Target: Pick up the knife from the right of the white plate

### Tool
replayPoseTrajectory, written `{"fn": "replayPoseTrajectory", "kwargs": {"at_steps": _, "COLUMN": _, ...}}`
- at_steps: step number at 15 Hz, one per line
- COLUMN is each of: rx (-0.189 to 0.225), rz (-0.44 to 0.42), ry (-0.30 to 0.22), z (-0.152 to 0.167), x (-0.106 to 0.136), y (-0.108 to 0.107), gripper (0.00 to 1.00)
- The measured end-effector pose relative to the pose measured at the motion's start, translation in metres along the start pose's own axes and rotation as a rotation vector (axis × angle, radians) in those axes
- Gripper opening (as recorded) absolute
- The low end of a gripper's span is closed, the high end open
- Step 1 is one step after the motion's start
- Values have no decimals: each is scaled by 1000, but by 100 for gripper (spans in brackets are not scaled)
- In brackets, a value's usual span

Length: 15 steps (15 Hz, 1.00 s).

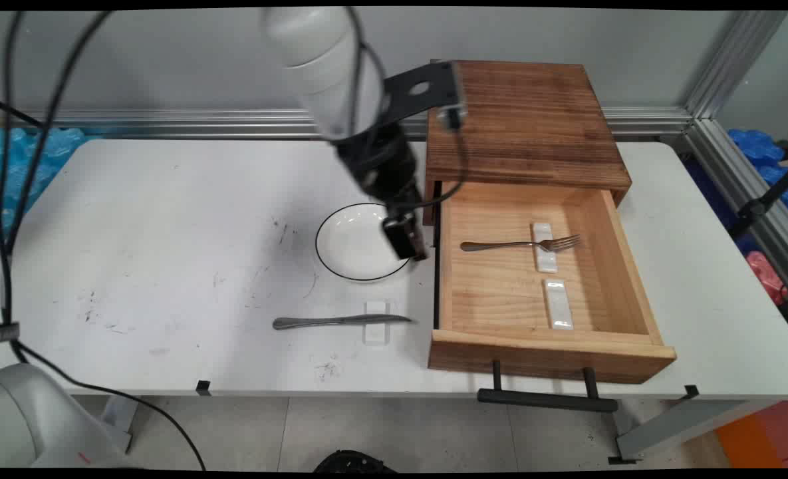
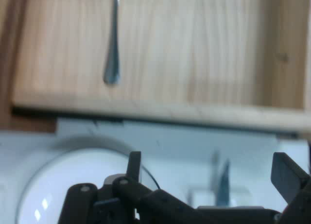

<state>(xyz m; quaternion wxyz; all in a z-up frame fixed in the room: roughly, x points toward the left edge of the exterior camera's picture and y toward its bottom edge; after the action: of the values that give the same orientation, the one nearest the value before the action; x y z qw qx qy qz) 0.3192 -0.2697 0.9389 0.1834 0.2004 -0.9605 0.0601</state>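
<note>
White plate (image 1: 357, 243) lies on the table (image 1: 167, 266) just left of the drawer (image 1: 540, 279), which stands pulled out of a wooden cabinet (image 1: 523, 123). The hand (image 1: 407, 241) hangs well above the plate's right rim, between plate and drawer wall; it touches neither. In the hand view its fingers (image 2: 286, 173) stand wide apart with nothing between them.

Inside the drawer, a fork (image 1: 520, 245) lies across the far rest (image 1: 544, 247), tines toward the drawer's right wall. A second rest (image 1: 558, 305) lies nearer the drawer front, bare. In front of the plate, left of the drawer's front corner, a knife (image 1: 340, 321) lies across a third rest (image 1: 376, 322).

Handling judgement: the hand sits well above the drawer's left wall and the plate rim, so a lateral move calls for no lifting first. The cutlery is thin and flat; a grasp across the handle where a rest lifts it off the surface appears most secure.

No brand, label or writing is legible.
</note>
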Motion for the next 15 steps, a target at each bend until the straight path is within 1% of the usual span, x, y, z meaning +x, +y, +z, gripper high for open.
{"fn": "replayPoseTrajectory", "kwargs": {"at_steps": 2, "rx": -6, "rz": -2, "ry": -3, "z": -5, "x": -20, "y": 6, "gripper": 100}}
{"fn": "replayPoseTrajectory", "kwargs": {"at_steps": 5, "rx": -6, "rz": -21, "ry": -4, "z": -8, "x": -57, "y": 17, "gripper": 100}}
{"fn": "replayPoseTrajectory", "kwargs": {"at_steps": 10, "rx": -4, "rz": -38, "ry": -17, "z": 3, "x": -109, "y": 31, "gripper": 100}}
{"fn": "replayPoseTrajectory", "kwargs": {"at_steps": 13, "rx": -3, "rz": -43, "ry": -26, "z": 16, "x": -133, "y": 36, "gripper": 100}}
{"fn": "replayPoseTrajectory", "kwargs": {"at_steps": 15, "rx": -2, "rz": -50, "ry": -30, "z": 25, "x": -144, "y": 38, "gripper": 100}}
